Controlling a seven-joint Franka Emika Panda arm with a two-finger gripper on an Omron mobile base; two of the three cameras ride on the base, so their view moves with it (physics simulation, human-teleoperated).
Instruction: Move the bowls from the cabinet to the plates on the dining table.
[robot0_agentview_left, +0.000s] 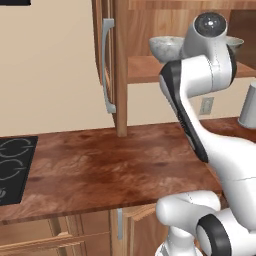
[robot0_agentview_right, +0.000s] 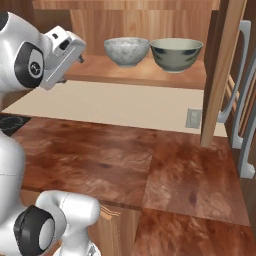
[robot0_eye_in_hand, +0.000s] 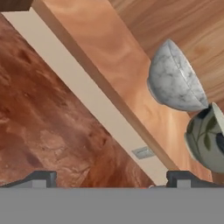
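Jaws are spread wide on the gripper (robot0_eye_in_hand: 111, 179) and nothing is grasped. It is raised beside the open cabinet (robot0_agentview_right: 220, 75), level with its shelf. Both bowls are seen on that shelf, side by side, set back from its front edge and just apart: the speckled grey-white bowl (robot0_agentview_right: 127, 51) nearer the gripper, the grey-green bowl (robot0_agentview_right: 176, 54) beyond it toward the door. No bowl has been lifted, so the task is judged barely begun; both transfers to the plates remain.

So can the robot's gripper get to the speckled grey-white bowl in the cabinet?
Probably yes. The wooden cabinet stands open, the speckled grey-white bowl sits back from the shelf's front edge, and nothing lies between it and the open gripper.
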